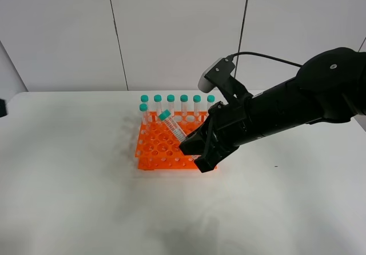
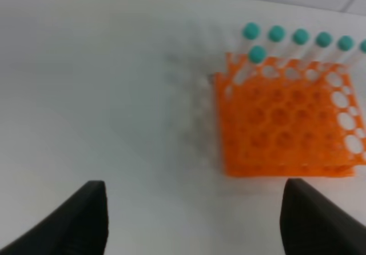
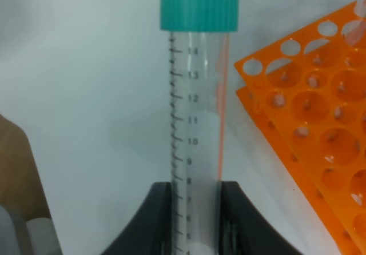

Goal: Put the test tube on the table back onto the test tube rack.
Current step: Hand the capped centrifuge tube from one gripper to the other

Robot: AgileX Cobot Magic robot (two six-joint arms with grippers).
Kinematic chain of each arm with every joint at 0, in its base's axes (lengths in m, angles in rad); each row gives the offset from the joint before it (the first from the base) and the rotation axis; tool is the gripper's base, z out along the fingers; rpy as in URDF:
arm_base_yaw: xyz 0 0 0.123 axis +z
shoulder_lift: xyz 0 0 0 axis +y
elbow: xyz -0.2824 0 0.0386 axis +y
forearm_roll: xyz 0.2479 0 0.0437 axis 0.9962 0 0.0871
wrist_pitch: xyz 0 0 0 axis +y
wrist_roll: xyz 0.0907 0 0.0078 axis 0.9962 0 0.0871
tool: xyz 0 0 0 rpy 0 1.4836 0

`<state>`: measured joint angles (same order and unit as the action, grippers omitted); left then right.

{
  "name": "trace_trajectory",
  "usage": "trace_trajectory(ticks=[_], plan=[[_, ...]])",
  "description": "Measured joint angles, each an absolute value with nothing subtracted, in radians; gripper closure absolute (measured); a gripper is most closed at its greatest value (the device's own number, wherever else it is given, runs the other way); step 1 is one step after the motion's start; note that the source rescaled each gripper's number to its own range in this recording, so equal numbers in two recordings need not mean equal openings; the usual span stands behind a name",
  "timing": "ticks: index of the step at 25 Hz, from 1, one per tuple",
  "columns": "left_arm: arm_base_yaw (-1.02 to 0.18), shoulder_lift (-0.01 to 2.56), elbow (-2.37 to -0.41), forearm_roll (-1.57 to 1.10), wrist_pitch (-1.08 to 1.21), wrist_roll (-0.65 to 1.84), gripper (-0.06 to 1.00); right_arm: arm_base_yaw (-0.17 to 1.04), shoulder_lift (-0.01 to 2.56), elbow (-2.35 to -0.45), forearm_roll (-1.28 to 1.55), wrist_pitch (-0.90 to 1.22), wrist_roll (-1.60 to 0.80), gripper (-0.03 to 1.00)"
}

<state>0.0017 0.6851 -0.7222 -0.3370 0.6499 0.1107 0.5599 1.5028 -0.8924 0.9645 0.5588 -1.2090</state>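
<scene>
Lab bench setup: orange test tube rack, teal-capped tubes, white table, plain panelled wall.

Pale wall panels rise behind the white table's far edge, thin dark seams between them, soft even light.

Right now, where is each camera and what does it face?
Exterior high: up high, looking down on table and rack; right arm shows, right gripper holding a tilted tube.
Left wrist: on left arm, looking down at rack; left gripper open, fingertips showing.
Right wrist: on right arm, looking along tube to cap; fingers clamp it.
Shared: all show the rack; exterior and right wrist, the tube.
</scene>
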Motion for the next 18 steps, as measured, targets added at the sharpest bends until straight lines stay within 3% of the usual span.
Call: trace_trajectory(ticks=[7,12,18], plan=[[0.004,1.01,-0.722,-0.904,0.538,0.569,0.07,0.56,1.503,-0.892,0.969,0.559,-1.211,0.95],[0.004,1.2,-0.722,-1.325,0.65,0.907,0.07,0.56,1.503,-0.892,0.988,0.557,-1.234,0.95],[-0.002,1.33,-0.722,-1.525,0.804,1.059,0.07,0.56,1.503,-0.892,1.021,0.561,-1.237,0.95]])
